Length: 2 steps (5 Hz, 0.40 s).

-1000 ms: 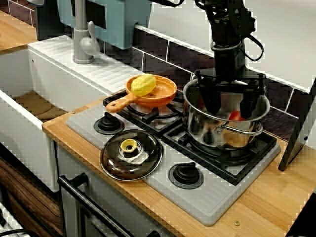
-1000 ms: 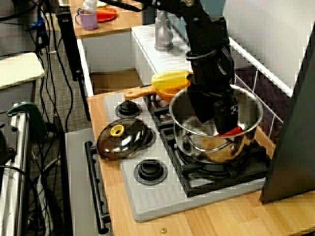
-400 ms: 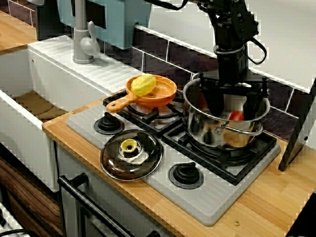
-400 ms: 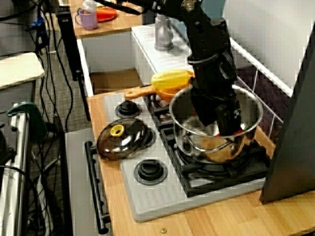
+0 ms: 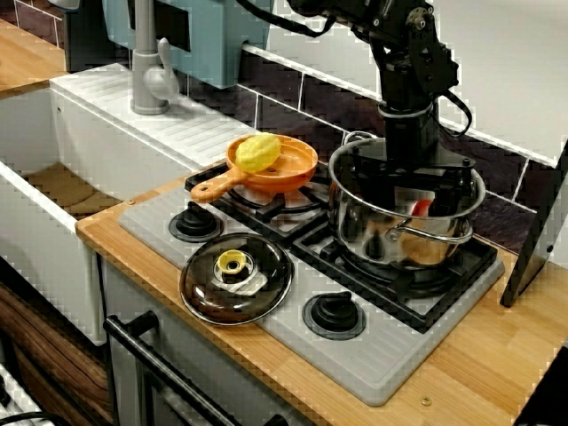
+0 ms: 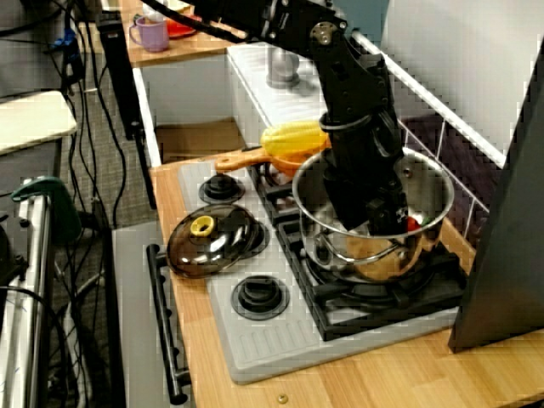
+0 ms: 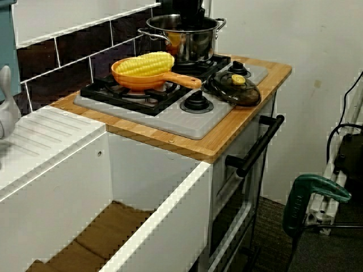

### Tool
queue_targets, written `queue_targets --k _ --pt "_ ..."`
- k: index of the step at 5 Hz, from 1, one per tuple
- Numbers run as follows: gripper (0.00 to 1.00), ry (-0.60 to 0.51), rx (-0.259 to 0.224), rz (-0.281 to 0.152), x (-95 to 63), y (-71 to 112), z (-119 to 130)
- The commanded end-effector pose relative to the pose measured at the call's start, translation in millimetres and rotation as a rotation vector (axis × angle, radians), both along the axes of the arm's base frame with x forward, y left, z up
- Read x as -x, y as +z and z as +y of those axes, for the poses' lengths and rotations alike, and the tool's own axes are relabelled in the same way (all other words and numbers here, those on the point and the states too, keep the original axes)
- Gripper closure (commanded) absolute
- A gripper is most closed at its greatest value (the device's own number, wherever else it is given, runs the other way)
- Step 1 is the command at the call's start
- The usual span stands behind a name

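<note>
Claw hangs spread open inside steel pot beside red item; corn fills orange pan.

Orange frying pan on the back left burner, handle pointing out to the front left, a yellow corn cob lying in it. Just in front, a glass lid with a yellow knob, tilted over the front edge of the grey hob between one black dial and a second dial. Wooden counter all round the hob, dark wall tiles behind. To the left, a white sink with a grey tap. Below the counter, a black oven handle; at the end of a metal rail nearby, a green tool. Purple mug on a far table.
</note>
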<state>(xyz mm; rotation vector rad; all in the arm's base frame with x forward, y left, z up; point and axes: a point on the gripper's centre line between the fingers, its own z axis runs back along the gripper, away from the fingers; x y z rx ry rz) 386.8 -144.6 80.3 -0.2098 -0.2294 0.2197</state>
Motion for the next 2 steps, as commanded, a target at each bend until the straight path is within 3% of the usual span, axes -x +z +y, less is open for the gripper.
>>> queue_targets --k 1,2 --pt "0.0 0.007 0.001 -0.022 -1.1 5.3 1.3" --pt "0.0 0.017 -0.006 -0.016 -2.1 1.7 2.9"
